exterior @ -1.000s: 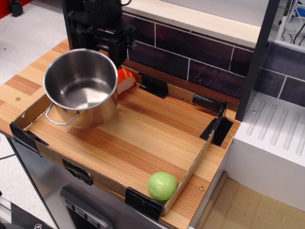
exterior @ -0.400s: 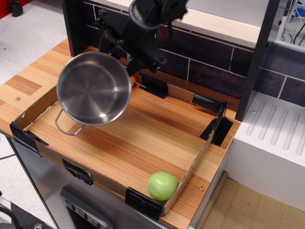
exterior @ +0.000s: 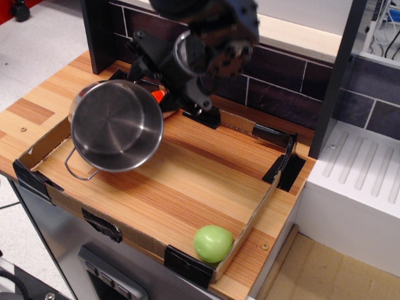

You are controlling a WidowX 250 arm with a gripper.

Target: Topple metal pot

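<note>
Item: metal pot point(exterior: 117, 133). Location: left part of the cardboard-walled tray point(exterior: 250, 222) on the wooden tabletop point(exterior: 37, 103). Condition: tipped well over, mouth turned up and forward toward the camera, base swung back toward the tiled wall; one wire loop handle point(exterior: 78, 170) hangs low at the front left, close to the tray floor. A second ago the pot stood upright on its base; less than half a second ago it was already tilted and seemed raised a little; now it sits lower and further left, nearer to lying on its side.

Item: hand point(exterior: 164, 80). Location: behind the pot's upper right rim, below the dark arm. Condition: blurred and partly hidden by the pot; whether its fingers pinch the rim or merely press against it cannot be told.

Item: sushi toy point(exterior: 159, 95). Only an orange sliver shows between pot and hand.

Item: green ball point(exterior: 213, 243). Front right corner of the tray, well apart from the pot, unmoved across the interval.

Assessment: the toppling appears largely accomplished. What likely remains is for the pot to settle on its side and for the hand to draw clear.
</note>
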